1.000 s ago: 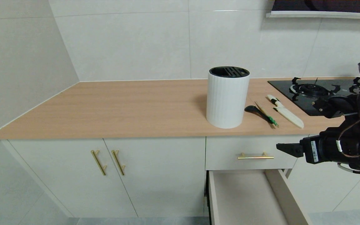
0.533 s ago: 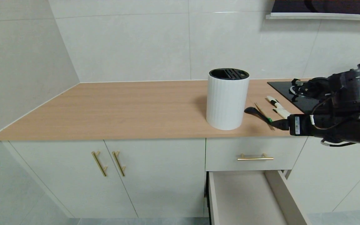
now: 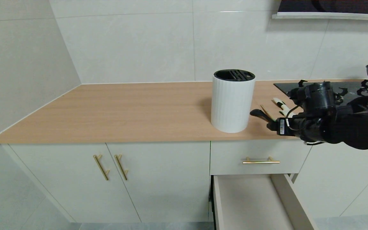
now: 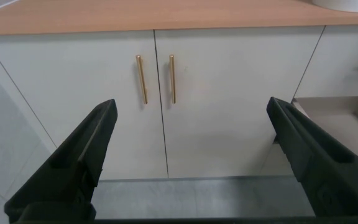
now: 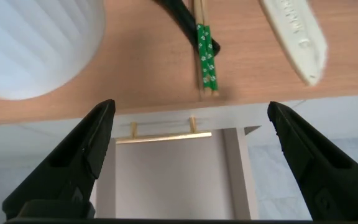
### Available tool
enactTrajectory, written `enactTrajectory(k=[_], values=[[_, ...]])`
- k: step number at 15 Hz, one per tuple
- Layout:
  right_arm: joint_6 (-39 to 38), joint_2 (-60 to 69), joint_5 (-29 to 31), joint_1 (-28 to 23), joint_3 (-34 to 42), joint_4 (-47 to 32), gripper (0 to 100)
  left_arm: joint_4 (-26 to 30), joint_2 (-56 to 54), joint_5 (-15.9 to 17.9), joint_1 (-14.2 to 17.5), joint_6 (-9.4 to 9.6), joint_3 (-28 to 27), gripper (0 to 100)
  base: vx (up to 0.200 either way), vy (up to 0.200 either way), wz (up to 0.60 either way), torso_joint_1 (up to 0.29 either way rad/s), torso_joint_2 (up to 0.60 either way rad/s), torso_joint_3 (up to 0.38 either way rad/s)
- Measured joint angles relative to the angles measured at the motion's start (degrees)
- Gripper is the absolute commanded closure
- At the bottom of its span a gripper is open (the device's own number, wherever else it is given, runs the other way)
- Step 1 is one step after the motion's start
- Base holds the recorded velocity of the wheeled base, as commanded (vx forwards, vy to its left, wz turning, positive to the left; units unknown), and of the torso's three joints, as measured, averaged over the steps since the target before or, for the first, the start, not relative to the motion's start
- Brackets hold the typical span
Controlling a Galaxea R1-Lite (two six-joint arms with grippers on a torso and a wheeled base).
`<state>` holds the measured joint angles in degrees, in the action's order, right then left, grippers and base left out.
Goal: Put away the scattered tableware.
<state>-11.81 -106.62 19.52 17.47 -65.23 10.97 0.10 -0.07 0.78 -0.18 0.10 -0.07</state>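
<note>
Nearest me, the drawer (image 3: 251, 201) hangs open below the countertop (image 3: 123, 111), at 6 o'clock from the white holder (image 3: 233, 100). My left claw (image 4: 191, 106) sits low, spread wide and empty, facing the cupboard doors (image 4: 157, 87). The real change is on the right: a second ago the right claw (image 3: 271, 125) was farther out from the counter, and it has since swung in level to the counter's front edge. From its wrist camera I see the fingers (image 5: 79, 162) spread wide, holding nothing, with the near ends of the chopsticks (image 5: 204, 56) just past them. The black spoon (image 5: 176, 15) lies touching the chopsticks, the knife (image 5: 294, 37) at their 3 o'clock. All three rest untouched at 3 o'clock from the holder, with the stove (image 3: 318, 91) farther off. I judge nothing is stored yet; the claw is lined up for a first pick, probably the chopsticks.
</note>
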Motion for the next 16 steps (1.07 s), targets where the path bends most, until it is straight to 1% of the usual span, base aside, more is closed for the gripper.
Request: enactTrajectory(k=[6,14,15,16], values=[[0.0,-5.4,-0.1,-3.9,-4.0,0.4,0,0.0,0.0,0.0,0.0,0.0,0.0,0,0.0,0.0,0.0,0.0,0.0,0.0],[-0.1,-9.2,-0.1,-4.3,-5.9,2.0,0,0.0,0.0,0.0,0.0,0.0,0.0,0,0.0,0.0,0.0,0.0,0.0,0.0],[-0.1,-9.3,-0.1,-4.3,-5.9,2.0,100,0.0,0.0,0.0,0.0,0.0,0.0,0,0.0,0.0,0.0,0.0,0.0,0.0],[-0.1,-9.4,-0.1,-4.3,-5.9,2.0,100,0.0,0.0,0.0,0.0,0.0,0.0,0,0.0,0.0,0.0,0.0,0.0,0.0]])
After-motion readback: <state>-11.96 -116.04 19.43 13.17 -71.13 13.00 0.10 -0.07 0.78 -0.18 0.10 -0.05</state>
